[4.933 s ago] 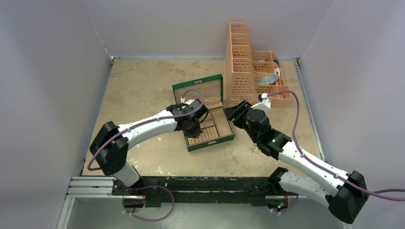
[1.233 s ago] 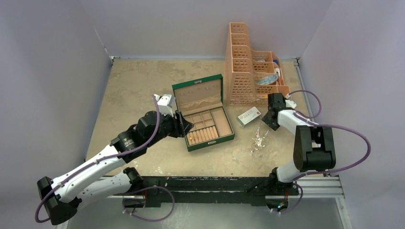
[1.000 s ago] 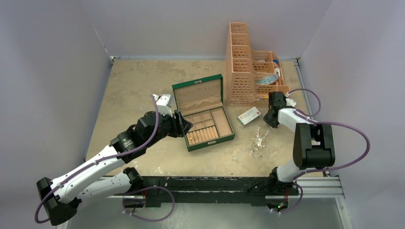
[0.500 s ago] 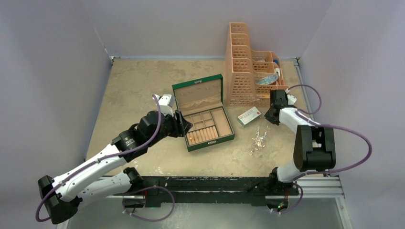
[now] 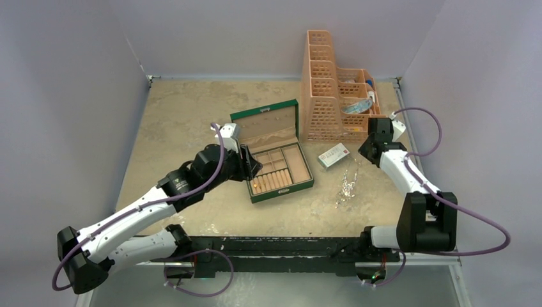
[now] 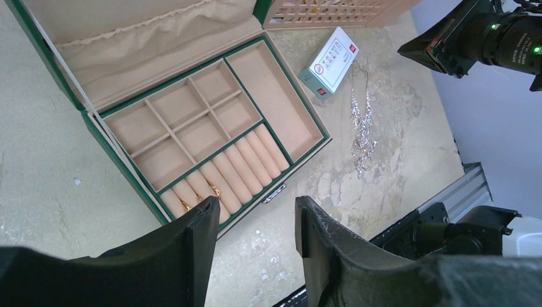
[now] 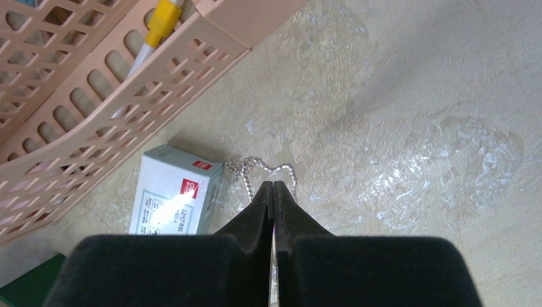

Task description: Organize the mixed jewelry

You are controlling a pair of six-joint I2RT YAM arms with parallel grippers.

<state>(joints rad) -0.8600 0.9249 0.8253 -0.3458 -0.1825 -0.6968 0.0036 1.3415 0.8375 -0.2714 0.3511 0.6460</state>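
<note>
A green jewellery box stands open mid-table, with gold rings on the roll cushions at its front left. My left gripper hovers open above the box's near-left corner, nothing between its fingers. A silvery chain lies right of the box, its upper end flat on the table by the white box. In the right wrist view that gripper is shut, with chain loops on the table beyond its tips.
A small white card box with red print lies between the green box and the chain. A peach lattice organizer holding pens stands at the back right. Grey walls enclose the table on three sides.
My right gripper has closed and come down near the chain's upper end. The left arm has risen over the box.
</note>
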